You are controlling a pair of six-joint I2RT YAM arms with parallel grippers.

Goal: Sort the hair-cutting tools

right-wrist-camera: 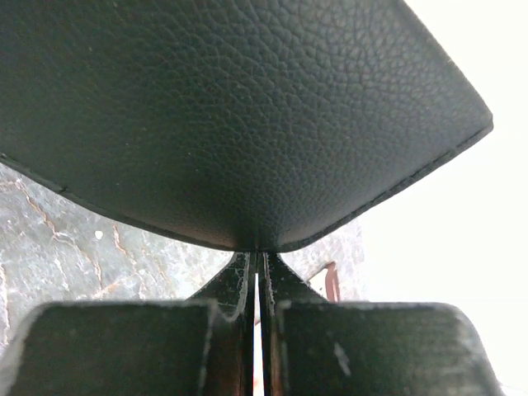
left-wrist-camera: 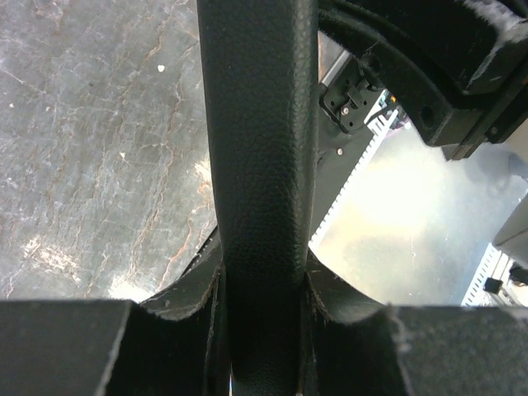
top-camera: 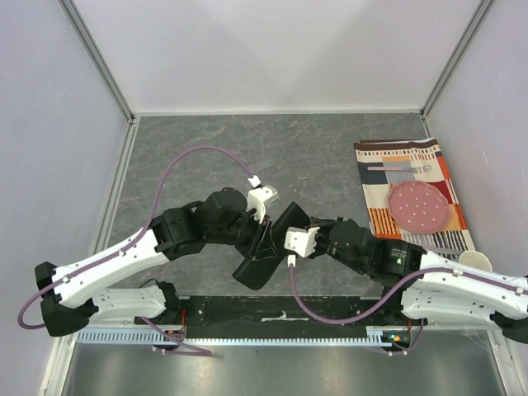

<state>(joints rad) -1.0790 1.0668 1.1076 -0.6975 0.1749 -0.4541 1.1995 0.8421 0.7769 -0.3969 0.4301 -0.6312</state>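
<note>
A flat black leather pouch (top-camera: 266, 257) is held tilted off the grey table near its front middle. My left gripper (top-camera: 262, 224) is shut on it from the left; in the left wrist view a folded band of the pouch (left-wrist-camera: 260, 148) runs up from between the fingers (left-wrist-camera: 262, 338). My right gripper (top-camera: 285, 239) is shut on the pouch's thin edge from the right; in the right wrist view the pouch (right-wrist-camera: 247, 107) fills the top above the pinched fingers (right-wrist-camera: 256, 280). No scissors or thin black sticks show; the hair-cutting tools are hidden or out of view.
A striped placemat (top-camera: 381, 161) lies at the right rear with a pink plate (top-camera: 419, 206) and a silver fork and knife (top-camera: 400, 168) on it. A white cup (top-camera: 475, 261) stands by the mat's near corner. White walls close the table's sides.
</note>
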